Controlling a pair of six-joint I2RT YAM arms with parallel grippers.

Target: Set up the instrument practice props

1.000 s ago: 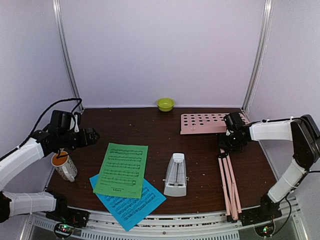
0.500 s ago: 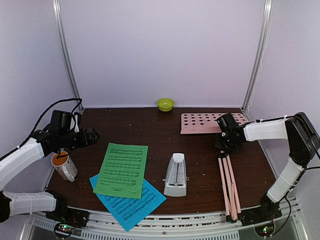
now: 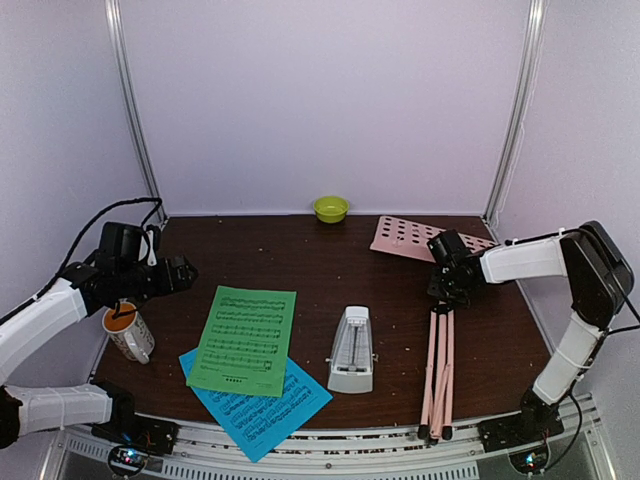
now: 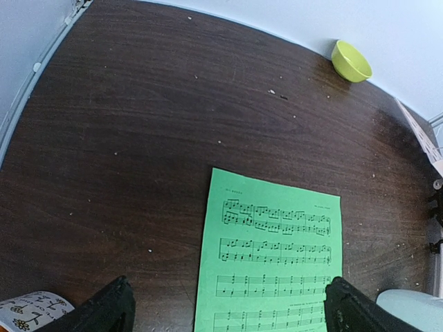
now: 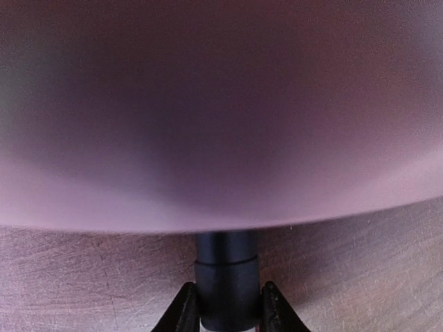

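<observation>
The pink music stand lies on the table at the right: its perforated desk (image 3: 420, 239) at the back, its folded legs (image 3: 438, 375) toward the front edge. My right gripper (image 3: 447, 283) is shut on the stand's black collar (image 5: 225, 280) just under the desk, which fills the right wrist view as a pink blur (image 5: 221, 111). The green sheet (image 3: 245, 339) lies on the larger blue sheet (image 3: 262, 405) at front left; it also shows in the left wrist view (image 4: 273, 259). The white-grey metronome (image 3: 352, 350) stands at front centre. My left gripper (image 3: 178, 273) is open and empty above the table left of the green sheet.
A white patterned mug (image 3: 127, 333) stands at the left edge under my left arm. A small lime-green bowl (image 3: 330, 208) sits at the back wall. White enclosure walls ring the dark wooden table (image 3: 300, 260).
My right gripper has hardly moved, only turned a little. The desk has tilted and swung, and the folded legs have swung left, nearer the metronome. The left arm has hardly moved.
</observation>
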